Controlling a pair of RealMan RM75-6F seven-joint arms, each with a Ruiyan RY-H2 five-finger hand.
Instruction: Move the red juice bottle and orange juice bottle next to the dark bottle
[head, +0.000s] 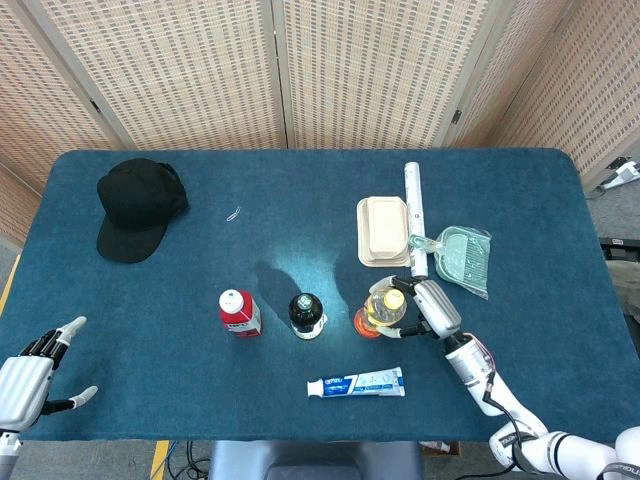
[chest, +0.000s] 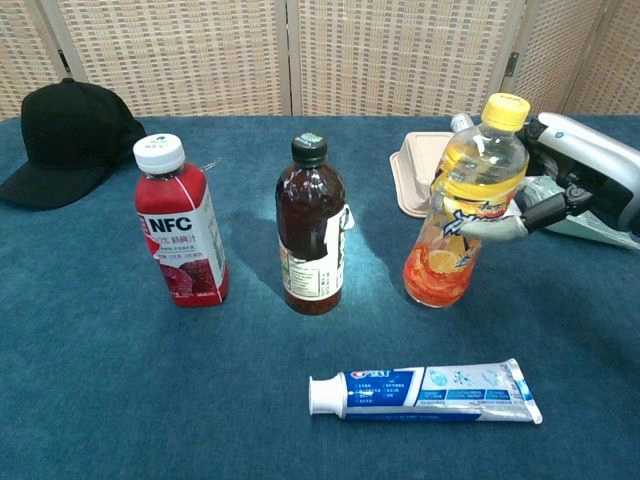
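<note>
The dark bottle (head: 307, 315) (chest: 312, 228) stands upright near the table's middle. The red juice bottle (head: 238, 313) (chest: 180, 223), white-capped and labelled NFC, stands upright a little to its left, untouched. My right hand (head: 430, 309) (chest: 571, 181) grips the orange juice bottle (head: 381, 309) (chest: 464, 204), which leans slightly and sits to the right of the dark bottle with a gap between them. My left hand (head: 32, 377) hovers open off the table's front left corner, holding nothing, and shows only in the head view.
A toothpaste tube (head: 357, 383) (chest: 428, 391) lies in front of the bottles. Behind the orange bottle sit a beige lidded box (head: 383, 231) (chest: 433, 174), a white tube (head: 415, 215) and a green dustpan (head: 460, 257). A black cap (head: 138, 208) (chest: 68, 139) rests far left.
</note>
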